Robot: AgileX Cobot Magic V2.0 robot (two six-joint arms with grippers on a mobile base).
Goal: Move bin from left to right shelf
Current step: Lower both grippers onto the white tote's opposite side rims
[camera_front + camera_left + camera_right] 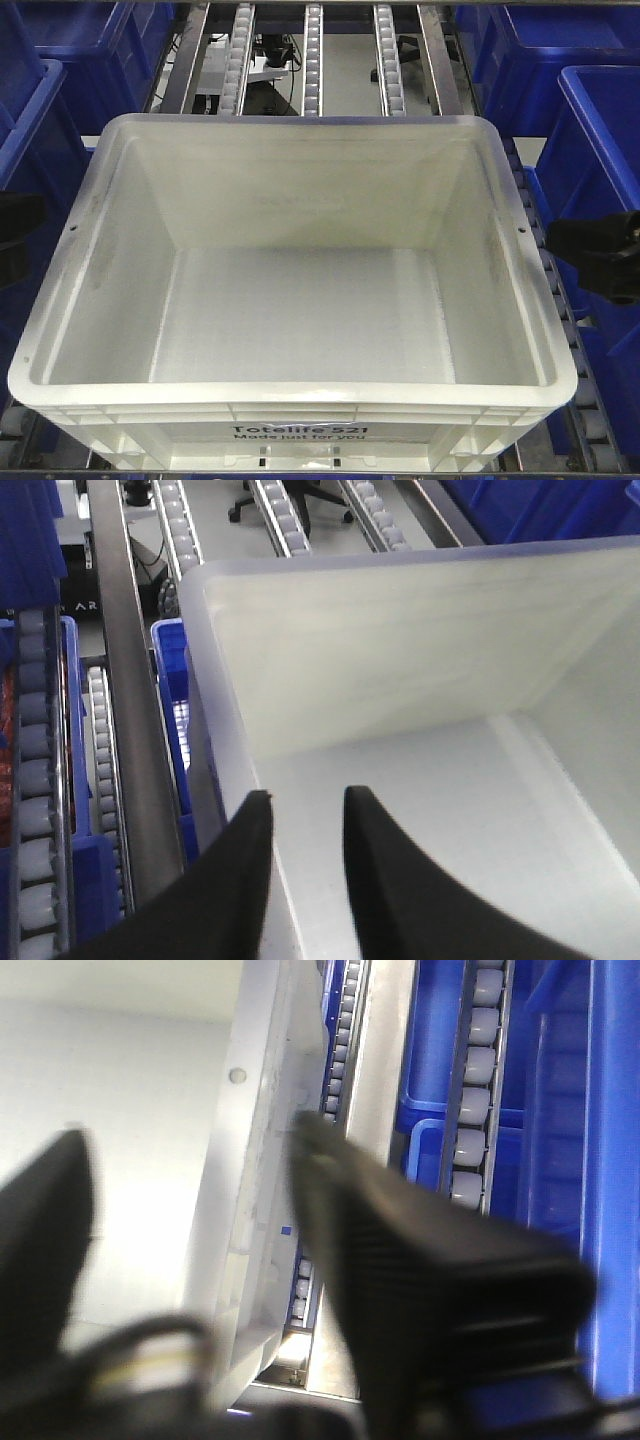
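Roller-track shelving carries the white Totelife bin on its rollers, dark blue bins close on both sides; left gripper and right gripper are each still outside a side wall, jaws spread, nothing clamped; a shallow or uneven pinch could let it tilt, slip, or snag those neighbours.

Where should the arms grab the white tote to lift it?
The bin is too wide for one gripper and open-topped, so I'd take its side rims: left gripper over the left wall, right gripper over the right, fingers straddling each from above.
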